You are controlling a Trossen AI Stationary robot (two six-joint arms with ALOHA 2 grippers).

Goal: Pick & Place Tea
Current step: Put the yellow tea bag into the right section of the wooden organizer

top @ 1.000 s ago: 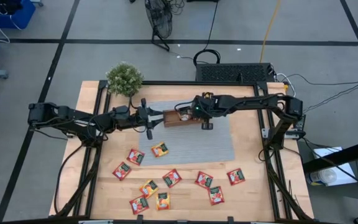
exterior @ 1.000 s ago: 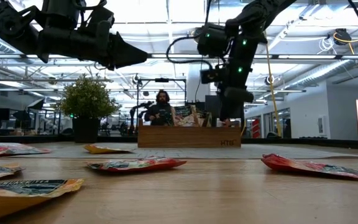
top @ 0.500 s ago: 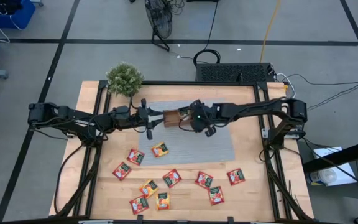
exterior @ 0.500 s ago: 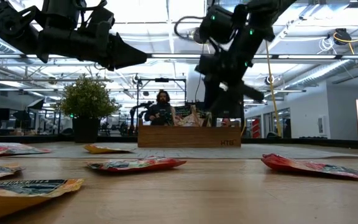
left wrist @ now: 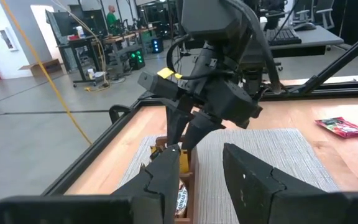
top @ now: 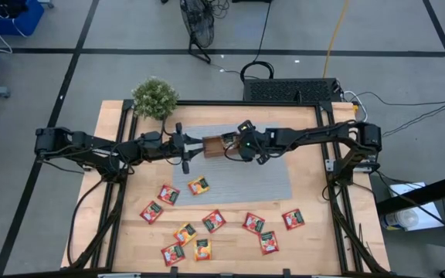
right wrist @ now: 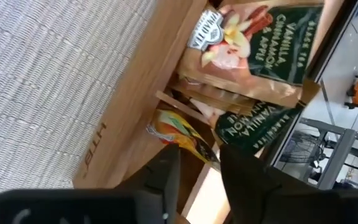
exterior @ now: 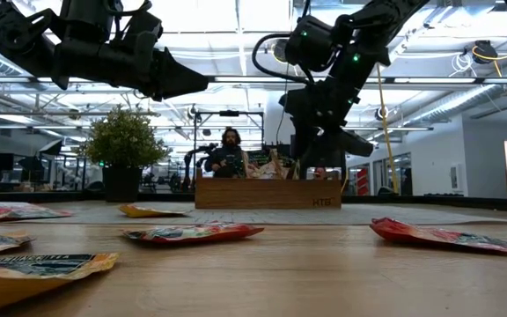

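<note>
Two arms meet over the wooden tray (top: 216, 146) at the back of the grey mat (top: 273, 181), and the right gripper (top: 242, 147) is the busy one. Its nose points down into the tray, and in its wrist view an orange-yellow packet (right wrist: 182, 138) sits right at the tips of its fingers (right wrist: 166, 168). The fingers stand only slightly parted with that packet's edge between them, though I cannot tell whether they truly pinch it. Just beyond the tips, upright in the same tray, stand a brown packet (right wrist: 253, 46) and a dark green packet (right wrist: 253, 127), leaning against each other behind a thin divider. The left gripper (top: 185, 147) hangs level just beside the tray's other end, fingers (left wrist: 253, 180) clearly spread apart with nothing between them, looking straight at the right gripper across the tray. Well away from both grippers, toward the front of the table (top: 315, 239), the loose tea packets (top: 213, 221) lie flat and scattered: red ones and orange ones, with one orange packet (top: 198, 185) on the mat's front edge, nearest the grippers. From table height a red packet (exterior: 192, 232) lies in front of the tray, and a person (exterior: 228, 151) shows in the room behind.
</note>
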